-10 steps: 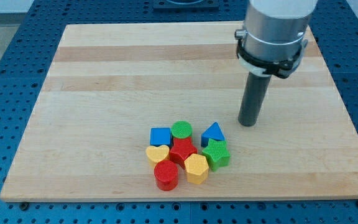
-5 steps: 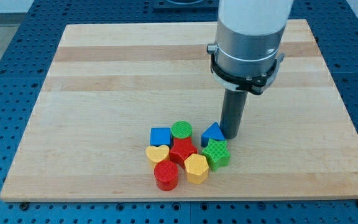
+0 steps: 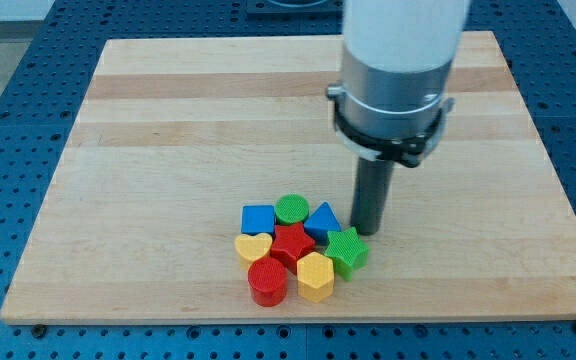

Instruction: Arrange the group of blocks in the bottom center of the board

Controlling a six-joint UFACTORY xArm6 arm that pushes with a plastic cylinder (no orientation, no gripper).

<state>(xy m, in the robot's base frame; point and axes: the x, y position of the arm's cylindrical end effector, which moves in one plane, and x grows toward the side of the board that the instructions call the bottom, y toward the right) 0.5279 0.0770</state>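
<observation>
Several blocks sit in a tight cluster at the bottom centre of the wooden board (image 3: pixel 148 150): a blue cube (image 3: pixel 258 219), a green cylinder (image 3: pixel 291 209), a blue triangle (image 3: pixel 323 219), a yellow heart (image 3: pixel 253 247), a red star (image 3: pixel 291 242), a green star (image 3: pixel 347 250), a red cylinder (image 3: pixel 268 282) and a yellow hexagon (image 3: pixel 315 275). My tip (image 3: pixel 367 232) rests on the board just to the right of the blue triangle and just above the green star, close to both.
The arm's wide grey and white body (image 3: pixel 398 60) hangs over the board's upper right part. A blue perforated table (image 3: pixel 8 120) surrounds the board on all sides.
My tip moved left and down to the cluster. The blue triangle slid left against the green cylinder and red star, and the green star shifted slightly.
</observation>
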